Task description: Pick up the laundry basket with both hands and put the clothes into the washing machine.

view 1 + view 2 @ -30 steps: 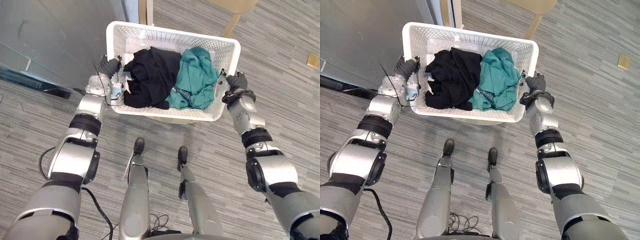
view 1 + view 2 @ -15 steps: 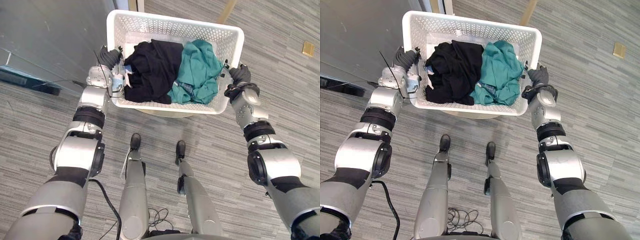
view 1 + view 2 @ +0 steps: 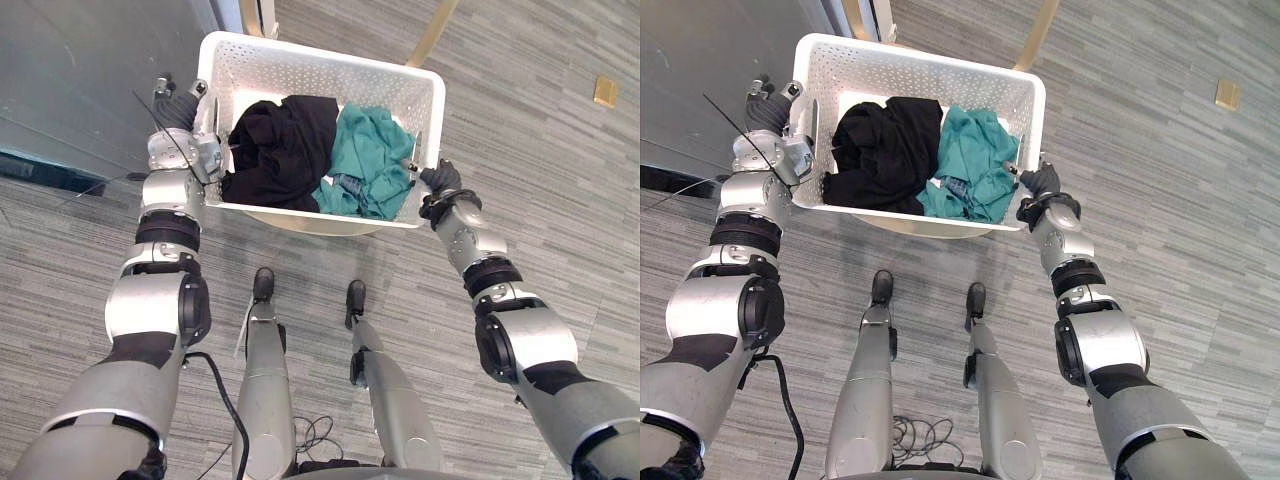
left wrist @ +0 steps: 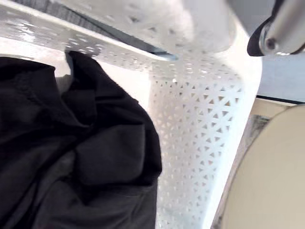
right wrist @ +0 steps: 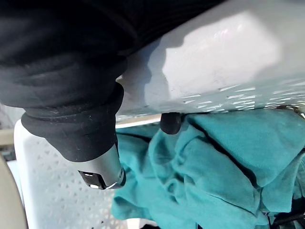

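The white perforated laundry basket holds a black garment on its left and a teal garment on its right. My left hand stands against the basket's left wall, fingers stretched up past the rim. My right hand is at the right rim. Its thumb is straight below the rim and one dark fingertip reaches over it above the teal cloth. Both hands look open, touching the basket.
A round beige top shows just under the basket. A grey panel fills the left side. A wooden leg slants behind the basket. A small tan square lies on the striped floor at the right.
The whole view has shifted. Both hands' fingers have loosened from their curl on the basket's rims, and the left hand now reaches lower along the left wall.
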